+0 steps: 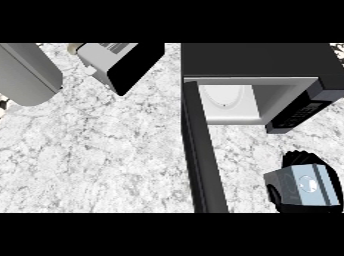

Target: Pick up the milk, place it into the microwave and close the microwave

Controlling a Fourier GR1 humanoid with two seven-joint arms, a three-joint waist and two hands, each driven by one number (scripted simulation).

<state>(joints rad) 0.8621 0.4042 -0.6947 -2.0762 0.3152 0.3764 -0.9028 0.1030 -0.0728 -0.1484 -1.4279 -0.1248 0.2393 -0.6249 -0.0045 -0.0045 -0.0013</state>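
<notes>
Marble counter; microwave door open.

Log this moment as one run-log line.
stage: carrying | right hand: curled round milk carton, in front of microwave | microwave door: open | cavity: no milk inside | left hand: not in view

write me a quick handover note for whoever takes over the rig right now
Right hand: shut on the milk carton, at the counter's lower right, in front of the microwave.
Left hand: not in view.
Microwave door: swung wide open toward the robot, cavity showing, nothing visible inside.
Done: milk grasped.
Left: carry the milk into the cavity, release it, swing the door shut.
</notes>
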